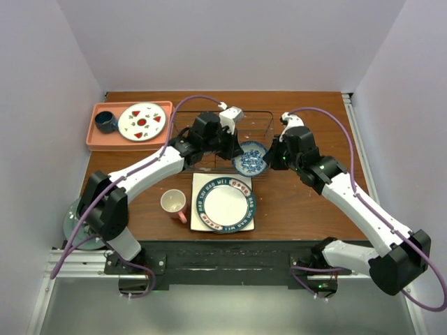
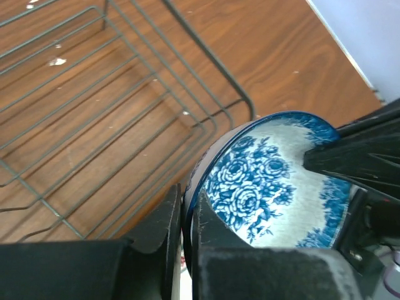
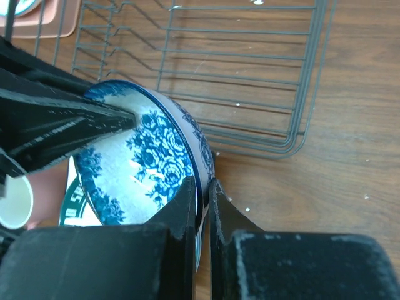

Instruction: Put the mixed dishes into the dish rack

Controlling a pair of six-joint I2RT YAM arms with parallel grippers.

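Observation:
The small blue-and-white patterned bowl (image 1: 250,159) is held tilted just in front of the dish rack (image 1: 255,112), a dark wire basket. My left gripper (image 1: 236,155) is shut on the bowl's left rim. My right gripper (image 1: 269,159) is shut on its right rim. In the left wrist view my gripper (image 2: 187,212) pinches the bowl (image 2: 269,181) beside the rack (image 2: 248,100). In the right wrist view my gripper (image 3: 203,200) pinches the bowl (image 3: 150,156) near the rack (image 3: 284,150). The lettered-rim plate (image 1: 228,202) lies on the white square plate (image 1: 199,222). The pink mug (image 1: 173,204) stands left of them.
A salmon-pink tray (image 1: 98,139) at the back left holds a white plate with red marks (image 1: 142,121) and a dark blue cup (image 1: 105,121). A pale green plate (image 1: 73,223) lies at the table's left edge, partly under the left arm.

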